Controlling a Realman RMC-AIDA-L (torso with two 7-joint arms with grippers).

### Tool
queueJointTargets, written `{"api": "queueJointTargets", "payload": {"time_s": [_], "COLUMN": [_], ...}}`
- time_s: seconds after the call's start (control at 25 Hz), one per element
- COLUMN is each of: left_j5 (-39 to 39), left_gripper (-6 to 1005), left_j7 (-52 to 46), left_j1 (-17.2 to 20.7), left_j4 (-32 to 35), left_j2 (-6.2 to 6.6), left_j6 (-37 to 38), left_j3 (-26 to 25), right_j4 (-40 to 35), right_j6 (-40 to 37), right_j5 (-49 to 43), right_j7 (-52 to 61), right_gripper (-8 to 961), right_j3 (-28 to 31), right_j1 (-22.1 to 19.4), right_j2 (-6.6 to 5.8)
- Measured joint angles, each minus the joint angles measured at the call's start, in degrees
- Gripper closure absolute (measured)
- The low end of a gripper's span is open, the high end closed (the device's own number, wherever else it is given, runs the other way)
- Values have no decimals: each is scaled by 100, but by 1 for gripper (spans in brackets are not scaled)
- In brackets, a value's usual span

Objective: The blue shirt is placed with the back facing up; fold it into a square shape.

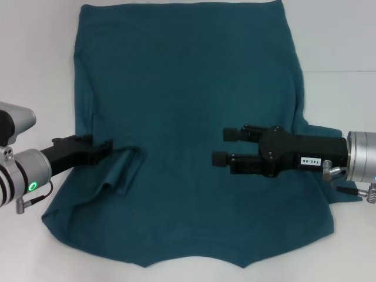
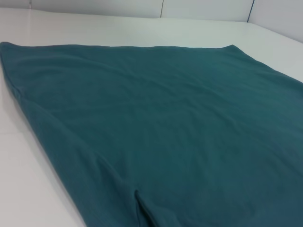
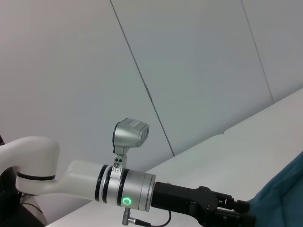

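Nearest edge: blue shirt (image 1: 188, 117) lay flat on the white bench (image 1: 35, 70), plain side up, collar notch towards the robot, hem at the far end. Only the left sleeve looked already tucked in – right one still sticking out at the right edge, left one bunched into a loose ridge of cloth close to the left hand (image 1: 106, 150).

Mid-shirt: left hand sat low at the shirt's left side, right at that ridge; its fingers were partly apart. Right hand (image 1: 226, 147) hovered over the right half of the shirt, fingers apart, gripping nothing – arm came in from the right edge.

Far end: hem straight, body smooth, no cross fold yet.

Judgement: early-to-mid stage. Sleeve tucks only half done, left one untidy. Still to do – tuck in the right sleeve, flatten that left ridge, bring the sides in if needed, then fold collar end to hem to get the square
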Motion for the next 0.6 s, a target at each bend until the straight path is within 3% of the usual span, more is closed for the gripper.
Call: {"api": "queueJointTargets", "payload": {"time_s": [0.6], "left_j5": [-8], "left_gripper": [511], "left_j7": [-27], "left_j1": [15], "left_j4": [34], "left_j2": [-18], "left_j6": [-196], "left_j3": [68], "right_j4": [0], "right_j6": [-13], "right_j5": [0], "right_j7": [0], "right_gripper": [100], "right_j3": [0], "right_j1": [-16], "right_j2": [0]}}
